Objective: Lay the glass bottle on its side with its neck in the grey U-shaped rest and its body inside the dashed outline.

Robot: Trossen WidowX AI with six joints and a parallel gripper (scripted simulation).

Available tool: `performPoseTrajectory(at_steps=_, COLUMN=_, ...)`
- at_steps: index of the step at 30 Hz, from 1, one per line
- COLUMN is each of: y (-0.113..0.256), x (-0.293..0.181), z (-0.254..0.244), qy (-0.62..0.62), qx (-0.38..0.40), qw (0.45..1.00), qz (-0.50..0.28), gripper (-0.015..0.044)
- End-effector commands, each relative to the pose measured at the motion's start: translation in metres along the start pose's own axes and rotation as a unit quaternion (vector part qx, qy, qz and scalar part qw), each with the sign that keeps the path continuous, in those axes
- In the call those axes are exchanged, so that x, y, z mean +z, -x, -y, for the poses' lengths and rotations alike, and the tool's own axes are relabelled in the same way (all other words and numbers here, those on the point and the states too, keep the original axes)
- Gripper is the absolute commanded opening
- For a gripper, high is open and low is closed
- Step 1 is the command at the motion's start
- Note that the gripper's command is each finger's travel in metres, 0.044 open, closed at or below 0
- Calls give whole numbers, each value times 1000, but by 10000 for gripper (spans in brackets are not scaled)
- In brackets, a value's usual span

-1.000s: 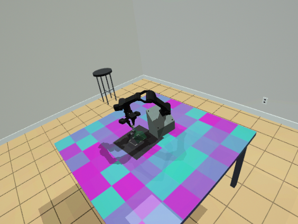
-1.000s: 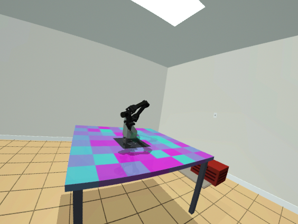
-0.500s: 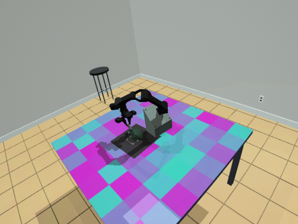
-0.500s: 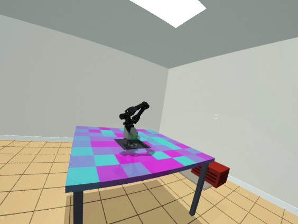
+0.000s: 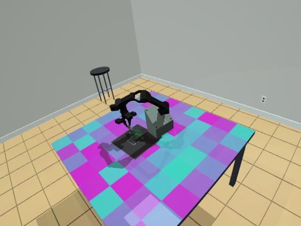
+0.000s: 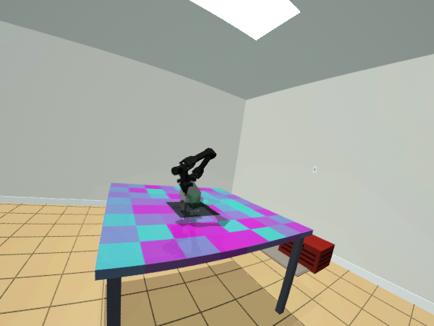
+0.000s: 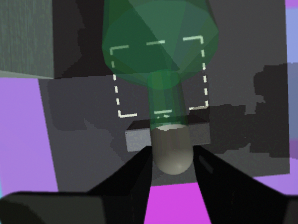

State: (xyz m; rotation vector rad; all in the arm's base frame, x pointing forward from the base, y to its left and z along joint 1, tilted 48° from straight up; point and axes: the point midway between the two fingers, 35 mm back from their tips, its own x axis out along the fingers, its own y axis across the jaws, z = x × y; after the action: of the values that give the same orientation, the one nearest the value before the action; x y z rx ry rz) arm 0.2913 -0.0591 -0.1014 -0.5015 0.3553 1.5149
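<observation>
Outline on mat; mat on table.

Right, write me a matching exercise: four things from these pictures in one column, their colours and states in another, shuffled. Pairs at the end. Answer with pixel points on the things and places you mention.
1. Glass bottle (image 5: pixel 136 136) (image 6: pixel 195 198) (image 7: pixel 160 45)
2. Round stool (image 5: pixel 100 71)
3. Slatted box (image 6: pixel 324 255)
4. Mat (image 5: pixel 135 153) (image 6: pixel 208 211) (image 7: pixel 240 160)

A. Red, with dark slots
B. Dark grey, lying flat
C. Green, its pale end between the jaws
D. Black, standing on thin legs

Pairs: 1-C, 2-D, 3-A, 4-B
</observation>
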Motion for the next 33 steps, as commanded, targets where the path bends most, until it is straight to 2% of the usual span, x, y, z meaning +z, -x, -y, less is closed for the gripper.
performPoseTrajectory(at_steps=1, y=-5, x=-5, z=0, qy=-1, qx=0, qw=1000, qz=1, gripper=105)
performPoseTrajectory(at_steps=33, y=-20, x=-25, z=1, qy=9, qx=0, qw=1000, qz=-7, gripper=105)
